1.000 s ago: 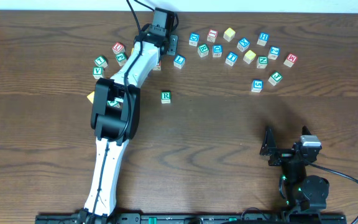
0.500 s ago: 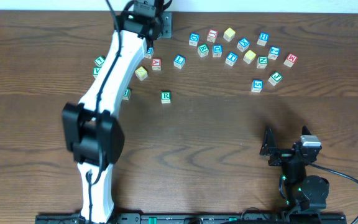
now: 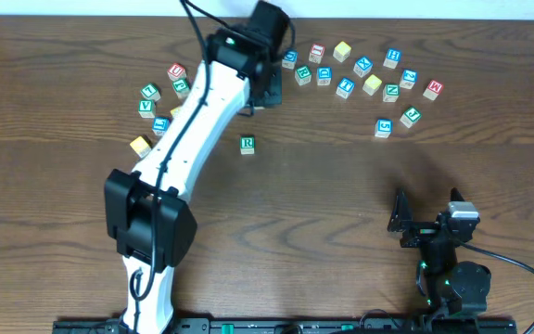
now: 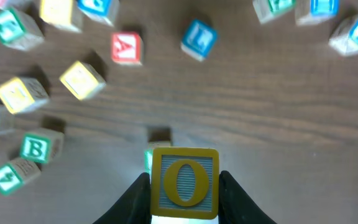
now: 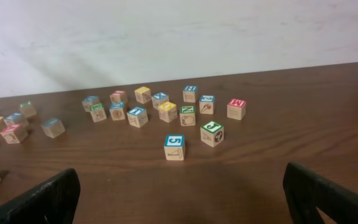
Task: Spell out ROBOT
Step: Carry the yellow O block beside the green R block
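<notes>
Wooden O cube [image 4: 184, 180], its letter framed in yellow, is sitting pinched between the jaws of the left claw [image 4: 184, 194], which is closing snugly on two of its sides and seemingly holding it above the table [image 3: 341, 186]. Overhead, that claw is hanging near the far edge. The R cube [image 3: 247, 144], its green letter reading upright, is lying alone at about 6 to 7 o'clock from the claw, near. The O is probably heading for the bare spot at R's 3 o'clock. A cube is offering no long axis; only the letter's facing matters. The right claw [image 3: 401, 221] is resting wide open and empty at 4 o'clock from R, well apart, so the left arm is nearer. Other readable faces are showing: green B cube [image 4: 37, 149], red A cube [image 4: 126, 46], blue 5 cube [image 5: 174, 142], red M cube [image 5: 236, 102].
</notes>
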{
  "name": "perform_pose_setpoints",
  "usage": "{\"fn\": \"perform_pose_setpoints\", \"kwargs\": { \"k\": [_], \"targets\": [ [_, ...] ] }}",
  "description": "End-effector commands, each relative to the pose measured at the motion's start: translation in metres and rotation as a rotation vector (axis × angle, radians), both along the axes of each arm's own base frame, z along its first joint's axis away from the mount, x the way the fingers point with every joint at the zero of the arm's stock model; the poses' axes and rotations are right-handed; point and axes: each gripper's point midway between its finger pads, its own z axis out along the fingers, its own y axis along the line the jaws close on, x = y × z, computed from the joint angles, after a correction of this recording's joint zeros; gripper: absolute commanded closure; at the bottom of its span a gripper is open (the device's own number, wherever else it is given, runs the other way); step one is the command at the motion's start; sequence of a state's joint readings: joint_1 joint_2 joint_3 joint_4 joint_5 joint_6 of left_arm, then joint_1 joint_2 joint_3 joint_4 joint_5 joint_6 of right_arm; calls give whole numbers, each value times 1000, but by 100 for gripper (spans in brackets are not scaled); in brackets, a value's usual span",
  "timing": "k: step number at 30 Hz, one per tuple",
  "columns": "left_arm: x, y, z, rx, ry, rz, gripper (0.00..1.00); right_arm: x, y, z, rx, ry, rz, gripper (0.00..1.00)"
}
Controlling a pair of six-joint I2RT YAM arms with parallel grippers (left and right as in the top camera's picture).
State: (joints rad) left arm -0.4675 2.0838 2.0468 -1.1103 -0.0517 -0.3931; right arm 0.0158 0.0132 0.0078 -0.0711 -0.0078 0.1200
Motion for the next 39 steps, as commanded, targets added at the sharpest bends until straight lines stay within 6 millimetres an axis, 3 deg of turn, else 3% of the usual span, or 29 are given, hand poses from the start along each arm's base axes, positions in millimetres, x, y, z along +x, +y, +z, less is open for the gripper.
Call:
{"fn": "perform_pose_setpoints", "kwargs": {
  "k": [1,8,21,31,39],
  "targets": [
    [-14,-1,-25,29,65,25,73,0,-3,-2,-13,4,-10,1],
    [-24,0,-66,30,109,88,73,0,-3,-2,-13,4,-10,1],
    [-29,-18,-110,-2,76,92,73,0,-3,-2,-13,4,-10,1],
    [-27,-11,-133,21,38,106,73,0,-3,-2,-13,4,-10,1],
    [-30,-8,-139,27,40,112,73,0,-3,-2,-13,4,-10,1]
  ]
}}
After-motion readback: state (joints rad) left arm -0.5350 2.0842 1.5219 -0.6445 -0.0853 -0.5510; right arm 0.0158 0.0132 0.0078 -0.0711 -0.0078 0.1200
